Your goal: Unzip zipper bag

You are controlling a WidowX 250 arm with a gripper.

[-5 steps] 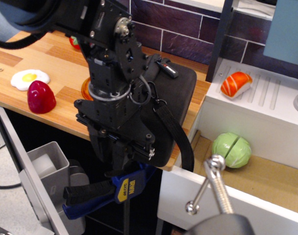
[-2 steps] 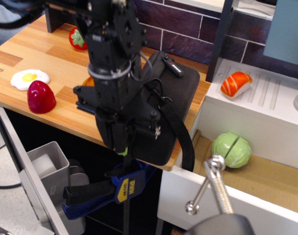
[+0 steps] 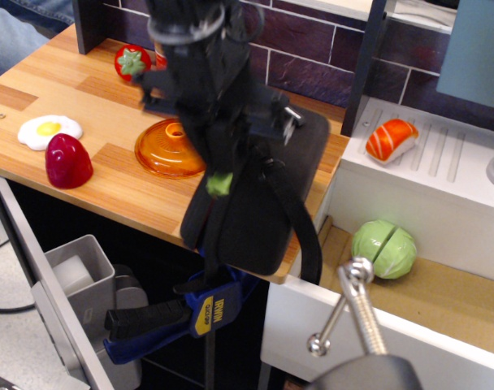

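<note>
The zipper bag (image 3: 267, 207) is a large black fabric case lying at the front right corner of the wooden counter, over its edge. Its black strap (image 3: 300, 231) hangs down the right side. My gripper (image 3: 219, 180) hangs from above over the bag's left side. Its dark fingers (image 3: 217, 150) are shut on the lime-green zipper pull tab (image 3: 219, 185). The arm hides the bag's far left part, and the image there is blurred. The bag's left edge looks raised under the tab.
An orange dish (image 3: 167, 150), a red egg shape (image 3: 67, 161), a fried egg (image 3: 49, 128) and a strawberry (image 3: 131, 62) lie on the counter (image 3: 84, 97). A blue-black clamp (image 3: 186, 313) hangs below the edge. Salmon sushi (image 3: 391, 138), a cabbage (image 3: 383, 249) and a metal handle (image 3: 354, 302) are at the right.
My gripper has risen and moved back and right from the bag's front edge, with the green pull tab in its fingers. The orange dish is now uncovered.
</note>
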